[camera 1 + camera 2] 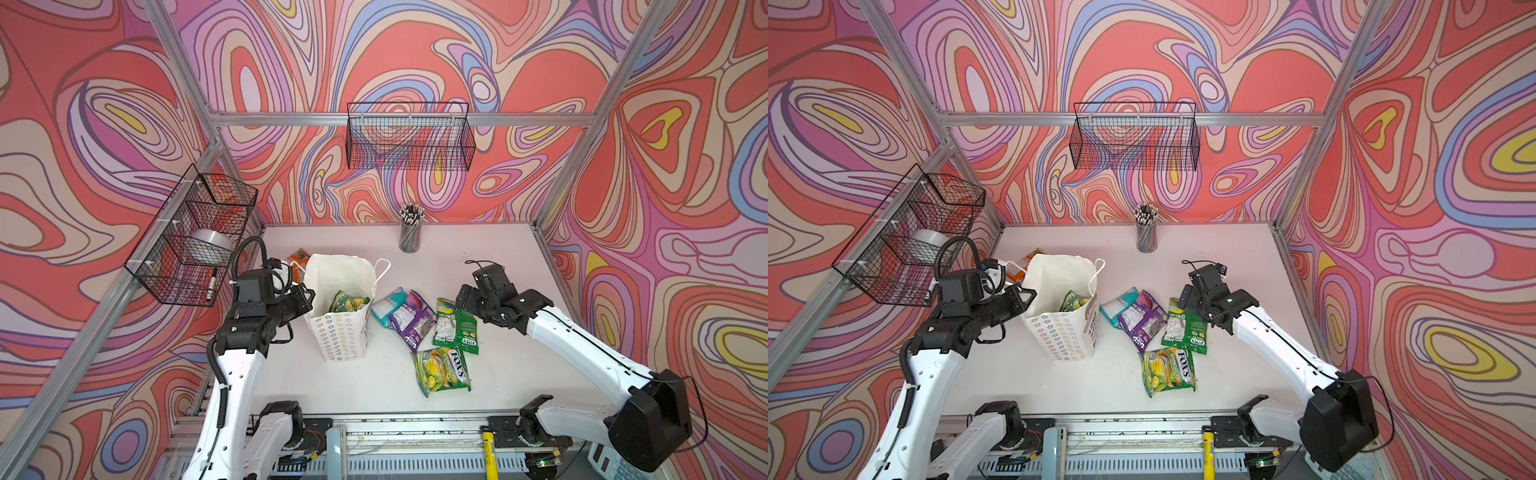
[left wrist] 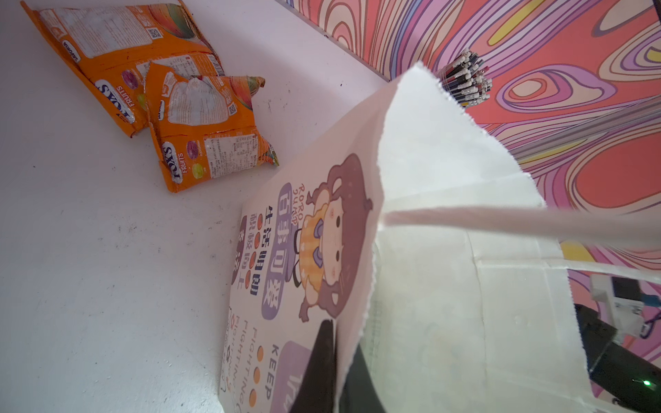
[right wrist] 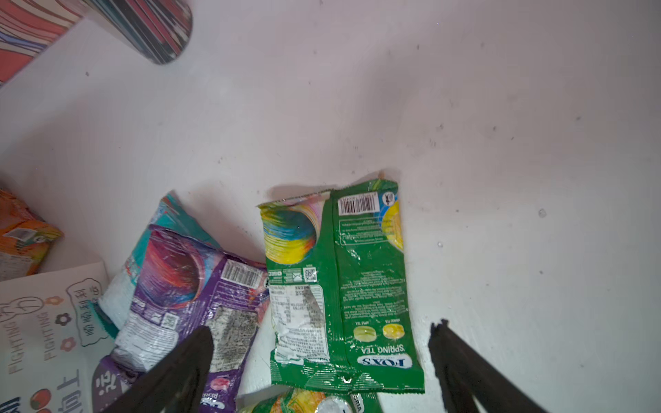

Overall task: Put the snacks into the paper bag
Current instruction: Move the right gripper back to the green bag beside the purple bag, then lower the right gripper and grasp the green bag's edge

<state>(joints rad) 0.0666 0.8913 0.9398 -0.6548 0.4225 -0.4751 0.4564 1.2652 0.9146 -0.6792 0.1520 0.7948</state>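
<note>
The white paper bag (image 1: 341, 330) (image 1: 1064, 332) stands upright and open at the table's left centre, with green snacks (image 1: 348, 301) inside. My left gripper (image 1: 308, 296) (image 2: 336, 357) is shut on the paper bag's left rim, one finger outside and one inside the wall. To the bag's right lie a teal pouch (image 1: 388, 305), a purple pouch (image 1: 413, 321) (image 3: 186, 286), a green pouch (image 1: 455, 329) (image 3: 339, 282) back side up, and a green FOX'S pouch (image 1: 443, 370). Two orange pouches (image 2: 118, 68) (image 2: 211, 136) lie behind the bag. My right gripper (image 1: 462, 300) (image 3: 322, 330) hovers open over the green pouch.
A mesh pencil cup (image 1: 410, 233) stands at the back of the table. A wire basket (image 1: 409, 137) hangs on the back wall and another wire basket (image 1: 195, 243) on the left wall. A yellow tube (image 1: 487, 448) lies on the front rail.
</note>
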